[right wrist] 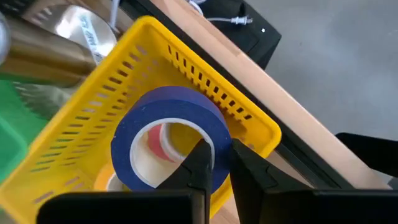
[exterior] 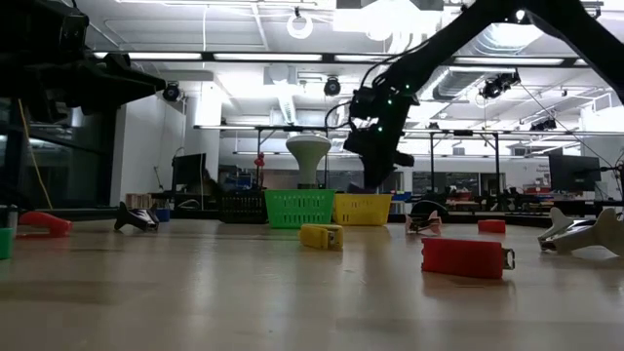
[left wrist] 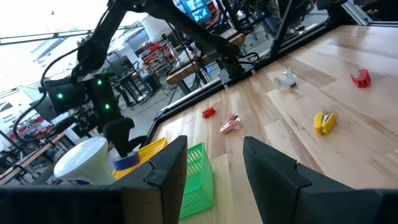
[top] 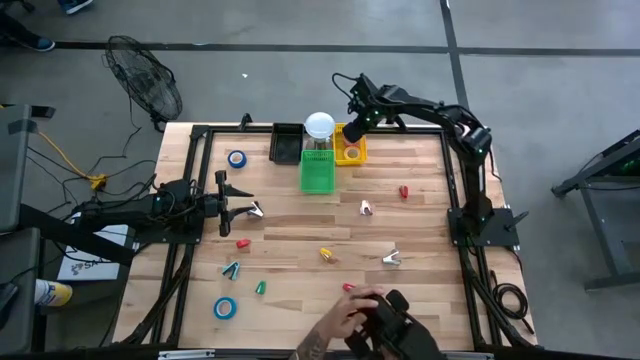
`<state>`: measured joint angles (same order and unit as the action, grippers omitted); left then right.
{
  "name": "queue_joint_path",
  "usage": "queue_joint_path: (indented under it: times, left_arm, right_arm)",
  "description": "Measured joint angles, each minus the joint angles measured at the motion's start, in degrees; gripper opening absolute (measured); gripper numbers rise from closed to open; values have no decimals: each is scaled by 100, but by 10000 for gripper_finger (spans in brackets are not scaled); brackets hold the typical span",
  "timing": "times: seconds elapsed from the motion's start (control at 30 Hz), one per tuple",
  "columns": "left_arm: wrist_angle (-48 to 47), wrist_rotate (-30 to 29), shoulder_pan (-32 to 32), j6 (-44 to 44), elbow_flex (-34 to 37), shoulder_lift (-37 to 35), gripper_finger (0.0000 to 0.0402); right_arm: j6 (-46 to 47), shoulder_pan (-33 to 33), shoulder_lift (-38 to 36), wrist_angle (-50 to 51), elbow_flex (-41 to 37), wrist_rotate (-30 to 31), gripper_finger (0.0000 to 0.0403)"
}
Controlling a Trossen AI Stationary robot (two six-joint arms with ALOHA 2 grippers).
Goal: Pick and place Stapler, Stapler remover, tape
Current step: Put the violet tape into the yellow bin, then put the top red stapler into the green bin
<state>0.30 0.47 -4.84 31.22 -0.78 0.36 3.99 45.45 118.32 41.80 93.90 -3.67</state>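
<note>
Blue tape roll [right wrist: 169,144] hangs over the yellow basket [right wrist: 249,121], rim pinched in the right gripper [right wrist: 214,163] fingers; left fingers parted, empty.

Yellow basket [right wrist: 249,121]: the blue tape roll [right wrist: 171,140] hides part of its inside from you.
Person's forearm [top: 350,318]: cut off by the lower edge.
Small table items [top: 232,268]: staplers, stapler removers and tape rolls.

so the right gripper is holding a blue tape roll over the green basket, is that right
Not quite. The right gripper is shut on the blue tape roll, but it hangs over the yellow basket, not the green one, as the right wrist view shows.
</note>
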Motion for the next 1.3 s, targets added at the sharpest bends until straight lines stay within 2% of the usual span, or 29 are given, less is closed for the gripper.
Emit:
queue_joint_path:
  times: [0.5,0.97,1.3]
  left_arm:
    - [0,0,0,0,0,0,154]
    - [0,0,-1,1,0,1,154]
    - [0,0,0,0,0,1,154]
  right_arm:
    - [-110,44,170,13,29,-113,36]
    - [-148,44,159,57,29,69,119]
    - [-197,18,-423,709,27,550,143]
